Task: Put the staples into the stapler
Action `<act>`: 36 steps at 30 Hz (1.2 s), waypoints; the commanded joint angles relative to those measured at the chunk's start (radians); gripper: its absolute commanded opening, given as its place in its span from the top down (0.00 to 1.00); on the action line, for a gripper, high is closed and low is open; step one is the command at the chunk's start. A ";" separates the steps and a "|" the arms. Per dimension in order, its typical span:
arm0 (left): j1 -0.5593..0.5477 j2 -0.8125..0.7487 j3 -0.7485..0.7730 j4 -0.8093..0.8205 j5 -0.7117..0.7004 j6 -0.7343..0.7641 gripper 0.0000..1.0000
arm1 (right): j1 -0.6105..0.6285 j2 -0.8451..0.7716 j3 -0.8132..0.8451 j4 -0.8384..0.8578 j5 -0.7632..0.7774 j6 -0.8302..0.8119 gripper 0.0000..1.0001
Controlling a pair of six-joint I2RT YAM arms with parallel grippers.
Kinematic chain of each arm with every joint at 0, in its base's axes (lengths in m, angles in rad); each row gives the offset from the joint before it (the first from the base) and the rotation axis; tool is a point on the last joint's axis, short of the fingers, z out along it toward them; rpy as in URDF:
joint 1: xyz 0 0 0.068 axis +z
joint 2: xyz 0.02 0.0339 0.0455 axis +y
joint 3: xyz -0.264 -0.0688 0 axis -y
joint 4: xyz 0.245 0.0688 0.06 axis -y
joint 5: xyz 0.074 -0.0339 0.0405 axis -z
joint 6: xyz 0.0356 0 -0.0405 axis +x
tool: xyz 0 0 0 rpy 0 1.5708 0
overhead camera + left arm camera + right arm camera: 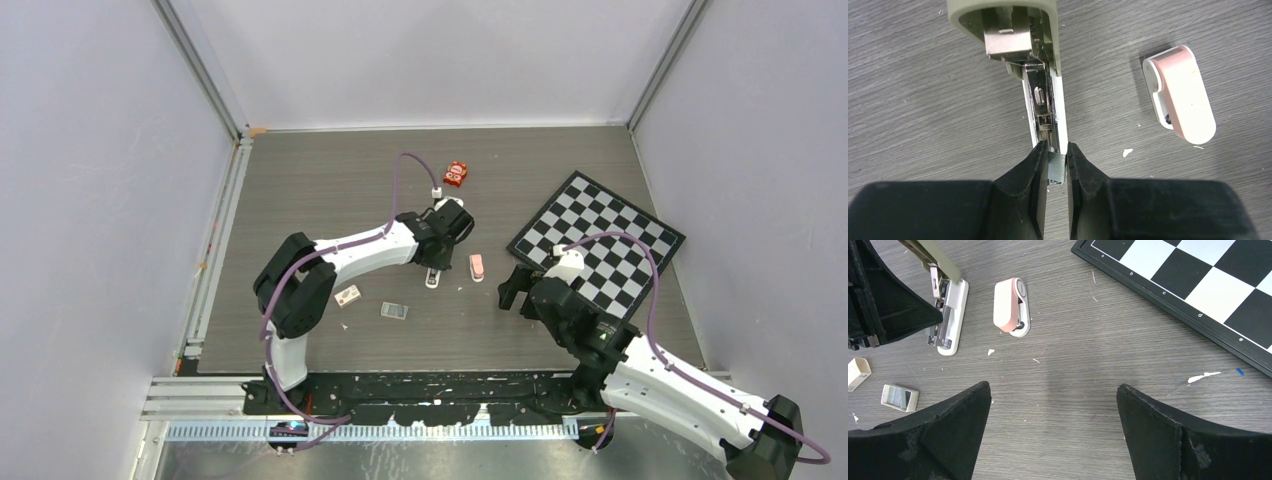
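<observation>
The olive-grey stapler (1040,50) lies opened, its lid swung up and its pale metal channel (1045,115) bared on a white base; it also shows in the top view (432,277) and the right wrist view (945,315). My left gripper (1054,152) is shut on a small silvery block of staples (1057,167), held right at the near end of the channel. My right gripper (1053,387) is wide open and empty above bare table, right of the stapler.
A pink-and-white piece (1180,92) lies just right of the stapler. A small tray of staple strips (899,397) and a white card box (857,372) lie at the left. A red packet (456,173) sits farther back. A checkerboard (597,243) lies at the right.
</observation>
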 commanded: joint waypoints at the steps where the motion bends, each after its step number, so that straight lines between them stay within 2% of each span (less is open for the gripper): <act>1: -0.006 -0.002 0.028 -0.016 -0.024 -0.017 0.91 | 0.004 -0.023 0.012 0.005 0.046 0.015 0.00; 36: -0.008 0.026 0.011 -0.022 -0.043 -0.011 0.91 | 0.004 -0.015 0.011 0.011 0.040 0.016 0.00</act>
